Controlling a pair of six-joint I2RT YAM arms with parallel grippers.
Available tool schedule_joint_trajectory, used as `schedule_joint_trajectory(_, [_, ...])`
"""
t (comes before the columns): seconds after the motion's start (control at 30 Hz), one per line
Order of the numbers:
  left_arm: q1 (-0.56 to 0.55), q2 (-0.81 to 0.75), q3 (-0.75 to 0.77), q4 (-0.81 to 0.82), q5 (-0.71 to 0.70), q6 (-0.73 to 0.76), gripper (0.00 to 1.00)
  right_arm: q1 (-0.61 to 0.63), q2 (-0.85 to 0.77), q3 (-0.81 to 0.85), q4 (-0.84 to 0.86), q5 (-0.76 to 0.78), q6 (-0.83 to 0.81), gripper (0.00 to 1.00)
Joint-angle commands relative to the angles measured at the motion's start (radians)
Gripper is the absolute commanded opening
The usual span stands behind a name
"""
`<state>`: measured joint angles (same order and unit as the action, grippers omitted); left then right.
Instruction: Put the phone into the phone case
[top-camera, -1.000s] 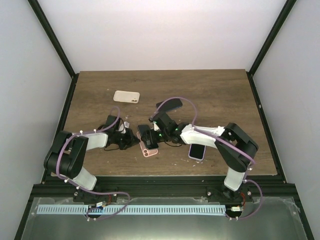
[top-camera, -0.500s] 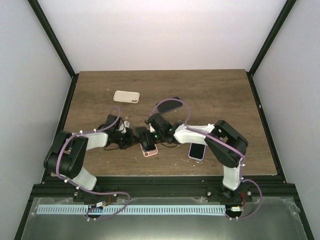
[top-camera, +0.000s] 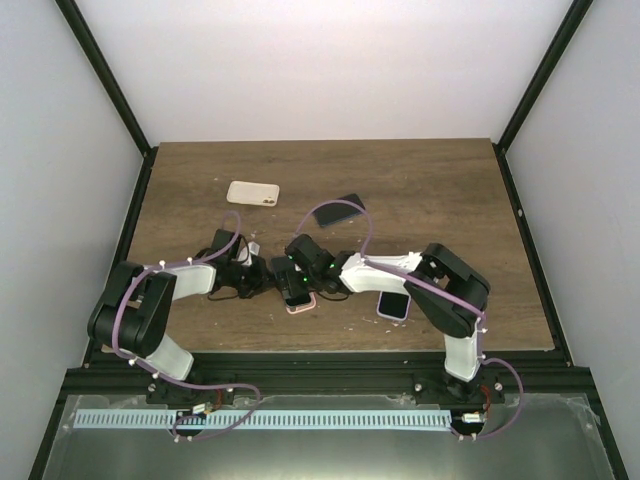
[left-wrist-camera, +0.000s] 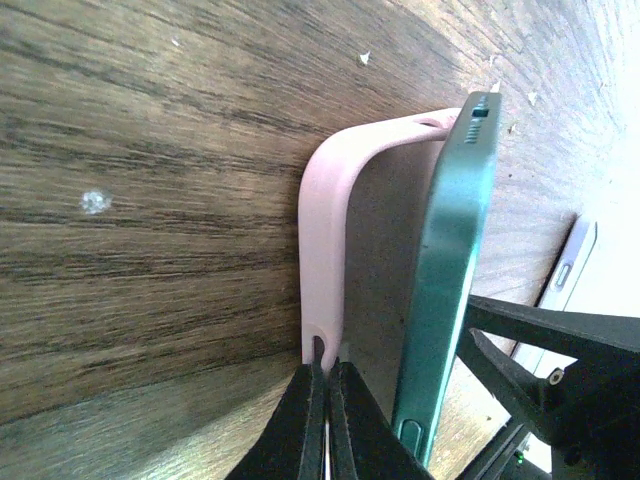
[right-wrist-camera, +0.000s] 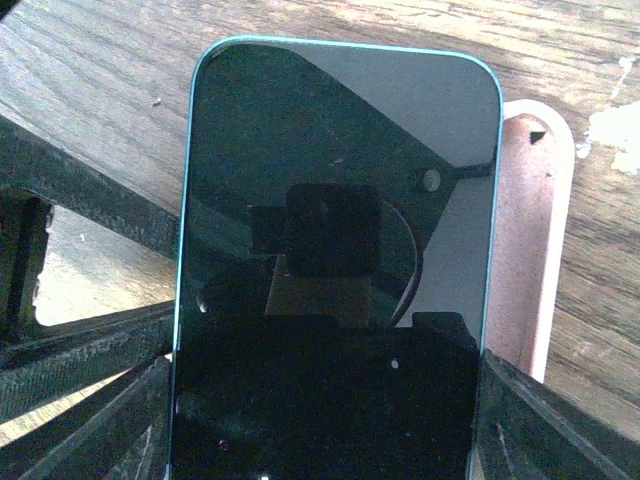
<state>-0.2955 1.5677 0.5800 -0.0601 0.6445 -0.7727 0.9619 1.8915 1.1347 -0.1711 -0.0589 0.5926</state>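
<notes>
While the left hand (left-wrist-camera: 325, 380) pinches shut on one wall of the pink case (left-wrist-camera: 322, 250), pinning it to the counter (left-wrist-camera: 150, 150), the right hand (right-wrist-camera: 320, 415) grips the teal phone (left-wrist-camera: 450, 280) by its sides, tilted above the case with only its far end meeting it. Insertion looks barely begun, I'd say: levelling and pressing home are yet to do.

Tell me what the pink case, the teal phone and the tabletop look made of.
The pink case: likely silicone or soft plastic; matte, rounded rim without glare. The phone: glossy glass front mirroring the camera; its teal edge looks like satin metal, possibly plastic. The tabletop: dark wood grain, dull finish; real wood or laminate, cannot tell.
</notes>
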Motion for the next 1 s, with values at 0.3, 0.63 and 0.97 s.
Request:
schedule_joint_trajectory(0.3, [-0.001, -0.008, 0.024, -0.015, 0.023, 0.01, 0.03, 0.009, -0.022, 0.012, -0.091, 0.128, 0.053, 0.47])
schedule_joint_trajectory(0.63, [0.005, 0.002, 0.025, -0.02, 0.012, 0.024, 0.03, 0.018, -0.037, -0.006, -0.106, 0.187, 0.057, 0.46])
schedule_joint_trajectory(0.97, [0.014, 0.004, 0.029, -0.026, 0.01, 0.035, 0.03, 0.021, -0.043, -0.031, -0.098, 0.203, 0.067, 0.46])
